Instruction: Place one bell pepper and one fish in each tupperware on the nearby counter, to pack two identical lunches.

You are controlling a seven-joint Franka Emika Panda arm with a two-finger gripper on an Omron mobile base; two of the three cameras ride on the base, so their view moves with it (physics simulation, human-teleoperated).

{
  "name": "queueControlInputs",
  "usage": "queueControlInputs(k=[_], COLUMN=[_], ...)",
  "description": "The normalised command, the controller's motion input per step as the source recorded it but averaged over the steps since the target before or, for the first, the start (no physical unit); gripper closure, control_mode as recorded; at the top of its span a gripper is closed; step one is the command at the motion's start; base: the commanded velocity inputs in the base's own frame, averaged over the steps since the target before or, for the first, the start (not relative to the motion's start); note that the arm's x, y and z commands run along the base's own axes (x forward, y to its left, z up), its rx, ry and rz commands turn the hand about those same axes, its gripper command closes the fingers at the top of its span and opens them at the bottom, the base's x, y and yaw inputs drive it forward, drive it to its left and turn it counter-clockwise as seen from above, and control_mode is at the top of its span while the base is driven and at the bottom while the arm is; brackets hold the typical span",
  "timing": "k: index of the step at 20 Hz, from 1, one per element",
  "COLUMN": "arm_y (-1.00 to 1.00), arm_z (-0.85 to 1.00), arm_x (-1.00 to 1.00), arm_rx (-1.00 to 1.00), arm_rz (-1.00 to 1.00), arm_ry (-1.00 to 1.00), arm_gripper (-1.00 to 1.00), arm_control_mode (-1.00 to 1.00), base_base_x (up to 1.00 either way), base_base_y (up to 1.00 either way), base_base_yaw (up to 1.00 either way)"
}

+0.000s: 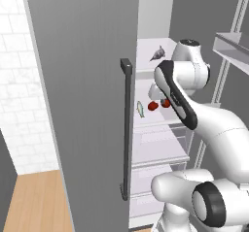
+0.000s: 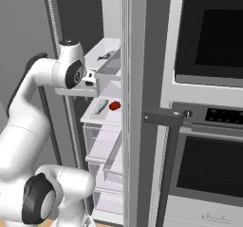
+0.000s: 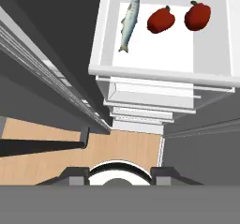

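Red and glossy, two bell peppers (image 3: 161,19) (image 3: 197,16) are sitting beside the slim fish (image 3: 129,23) on a white fridge shelf (image 3: 164,49), the door (image 1: 82,105) standing open for reaching in; the darker fish (image 1: 157,54) is lying one shelf higher; the gripper (image 3: 119,176) is hovering above, apparently empty, though I cannot tell its jaw state.
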Motion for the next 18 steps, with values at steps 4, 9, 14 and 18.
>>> queueControlInputs(k=[4,9,14,18], arm_y=[-0.04,-0.21,-0.37,-0.6], arm_z=[0.17,0.84,0.86,0.62], arm_x=[-0.09,-0.16,0.21,0.56], arm_rx=[0.02,0.08,0.1,0.13], arm_rz=[-0.06,-0.08,-0.15,-0.21], arm_ry=[-0.19,-0.58,-0.41,-0.01], arm_gripper=[-1.0,-1.0,-1.0,-1.0], arm_control_mode=[-1.0,-1.0,-1.0,-1.0], base_base_x=[0.0,0.0,0.0,0.0], base_base_y=[0.0,0.0,0.0,0.0], base_base_yaw=[0.0,0.0,0.0,0.0])
